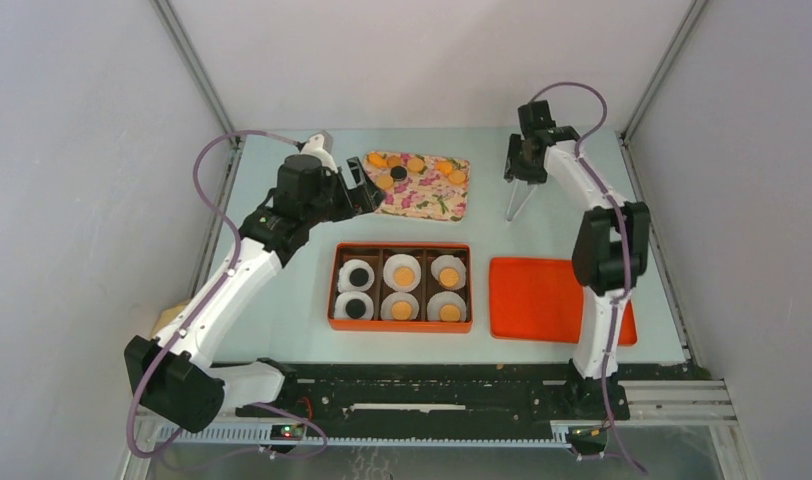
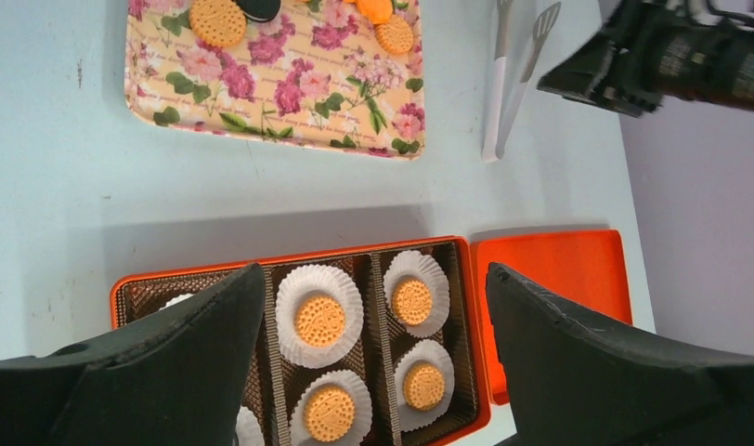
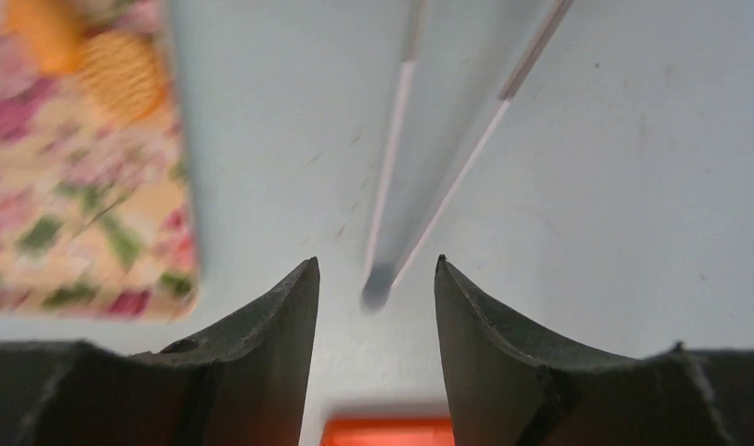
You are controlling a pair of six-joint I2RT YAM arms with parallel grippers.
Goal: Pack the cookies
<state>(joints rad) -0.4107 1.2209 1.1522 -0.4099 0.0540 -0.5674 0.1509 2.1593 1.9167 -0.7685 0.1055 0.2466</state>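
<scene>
An orange box (image 1: 400, 325) holds six white liners: orange cookies (image 2: 319, 320) lie in four and black cookies (image 1: 357, 274) in the two on the left. More cookies (image 1: 415, 163) lie on the floral tray (image 1: 427, 200) behind it, orange ones and one black. My left gripper (image 2: 374, 271) hangs wide open with nothing between its fingers; from above, the left gripper (image 1: 365, 192) is at the tray's left edge. White tongs (image 2: 503, 84) lie on the table right of the tray. My right gripper (image 3: 377, 260) is open just above the tongs' hinge end (image 3: 378, 293), apart from it.
The box's orange lid (image 1: 542, 298) lies flat to the right of the box, beside the right arm's base. Grey enclosure walls rise close behind and at both sides of the pale table (image 1: 282, 290).
</scene>
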